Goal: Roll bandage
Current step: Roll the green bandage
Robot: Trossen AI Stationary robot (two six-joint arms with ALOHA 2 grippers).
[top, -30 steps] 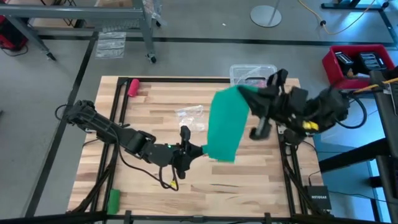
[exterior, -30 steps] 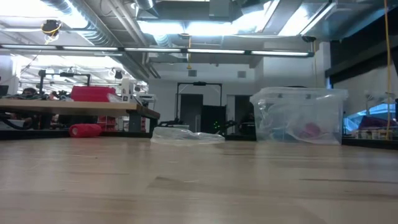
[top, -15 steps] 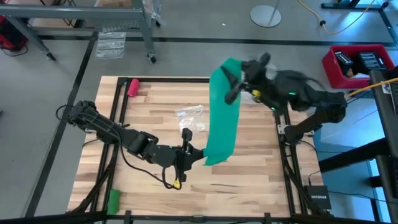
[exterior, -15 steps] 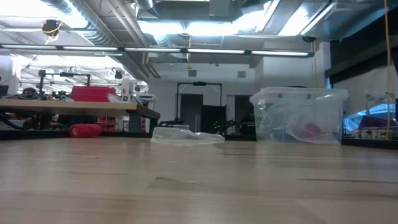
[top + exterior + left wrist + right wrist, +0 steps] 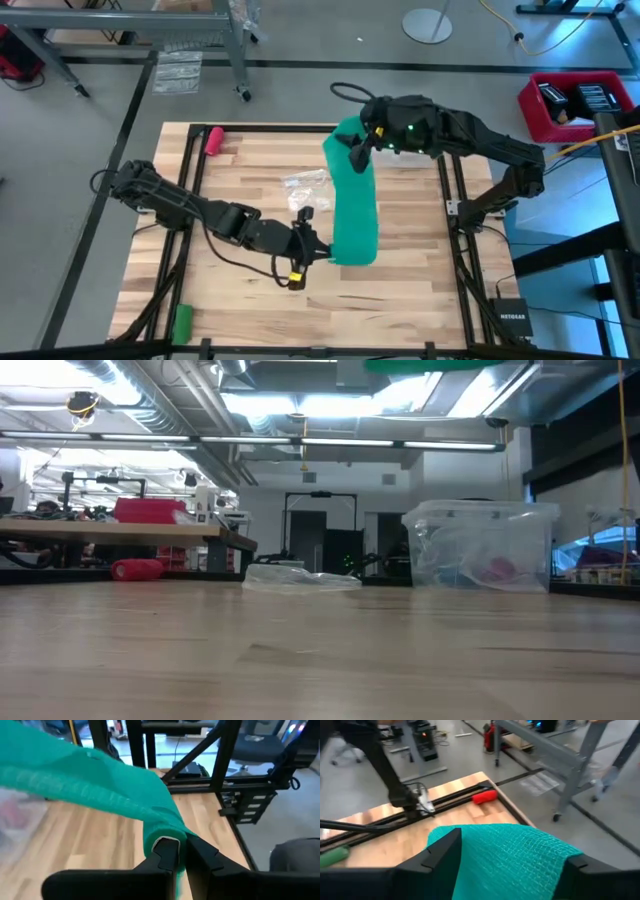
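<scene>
Overhead view of a wooden table (image 5: pixel 240 300) w/ two dark robot arms. A long teal-green bandage (image 5: pixel 355 210) hangs stretched as a flat strip between them, running from about 12 o'clock of the table's centre down toward 5 o'clock.

The left gripper (image 5: pixel 312 250), reaching in from 9 o'clock, sits just right of table centre. Its fingers are pinched together on the strip's lower end. In the left wrist view the two dark fingers (image 5: pixel 167 852) clamp the cloth (image 5: pixel 100 782), which bunches around their tips and then spreads away as a wide band above the tabletop.

The right gripper (image 5: pixel 362 140) is near the far edge, approx 12 o'clock, at the strip's upper end. In the right wrist view its fingers (image 5: pixel 440 852) stand wide apart, w/ the meshy teal cloth (image 5: pixel 505 857) draped across the gap between them; it looks to be lying over them rather than squeezed, though contact at the tips is hard to make out.

Other items: a pink-red roll (image 5: pixel 214 138) at the 10 o'clock corner, a small bright-green roll (image 5: pixel 181 320) at the 7 o'clock edge, a crumpled clear plastic wrapper (image 5: pixel 305 187) just left of the strip. In the low view, a clear plastic bin (image 5: pixel 480 547) stands at the far side.
</scene>
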